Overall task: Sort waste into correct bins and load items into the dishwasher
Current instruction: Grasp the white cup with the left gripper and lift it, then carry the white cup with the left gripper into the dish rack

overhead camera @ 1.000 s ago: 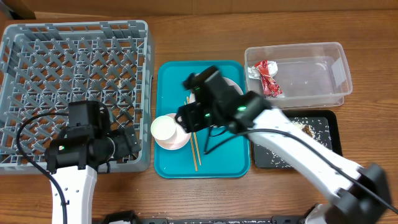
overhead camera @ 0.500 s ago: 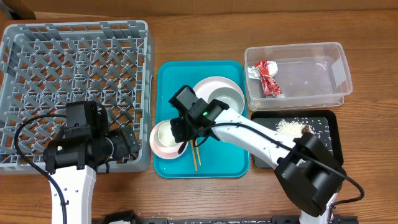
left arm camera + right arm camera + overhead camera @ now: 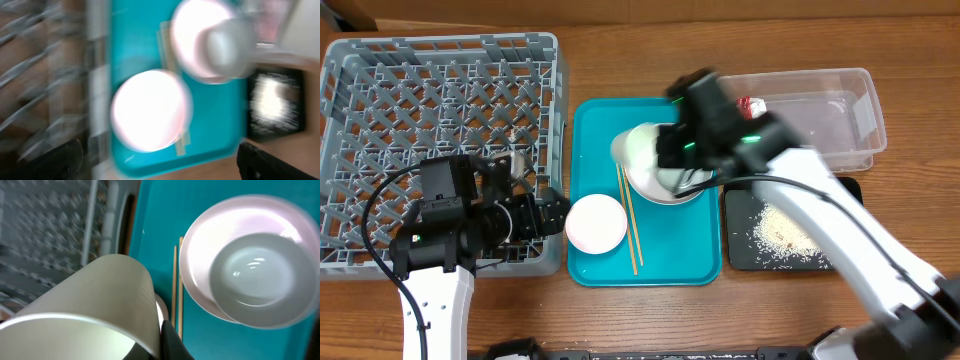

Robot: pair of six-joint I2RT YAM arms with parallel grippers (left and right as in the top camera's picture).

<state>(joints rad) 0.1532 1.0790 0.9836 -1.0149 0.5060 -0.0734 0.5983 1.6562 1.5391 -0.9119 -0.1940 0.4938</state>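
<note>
cup [image 3: 636, 148]: white, raised, on its side
bowl [image 3: 257, 277]: grey-green, on plate [image 3: 200, 250]
saucer [image 3: 596, 222]: pink, 8 o'clock of plate
chopsticks [image 3: 627, 218]: beside saucer

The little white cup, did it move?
Yes. The cup has left the pink saucer and gone up the teal tray, toward the clear tub, held in the right arm's fingers.

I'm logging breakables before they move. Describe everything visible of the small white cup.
The small white cup is plain, smooth and off-white, ceramic by its look, with no handle or print showing. The right hand grips it, one dark finger against its wall. It hangs tipped on its side above the teal tray, by the white plate holding the grey-green bowl, touching nothing else visible. Its inside is too blurred to judge.
</note>
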